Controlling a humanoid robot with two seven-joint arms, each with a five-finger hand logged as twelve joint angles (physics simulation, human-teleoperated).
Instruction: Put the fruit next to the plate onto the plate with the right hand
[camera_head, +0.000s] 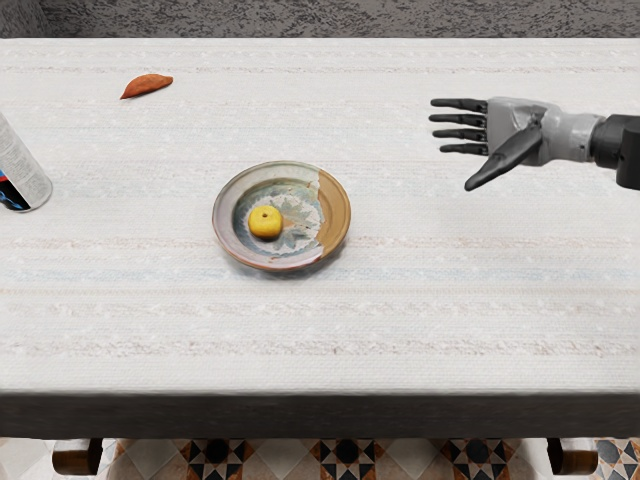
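Note:
A small yellow fruit lies in the middle of a glazed ceramic plate, which sits at the table's centre. My right hand hovers well to the right of the plate, at the far right of the table, with its arm coming in from the right edge. Its fingers are stretched out flat and the thumb points down-left; it holds nothing. The left arm does not show.
An orange, leaf-shaped piece lies at the back left of the table. A white can stands at the left edge. The table's front edge runs along the bottom, with a patterned floor below.

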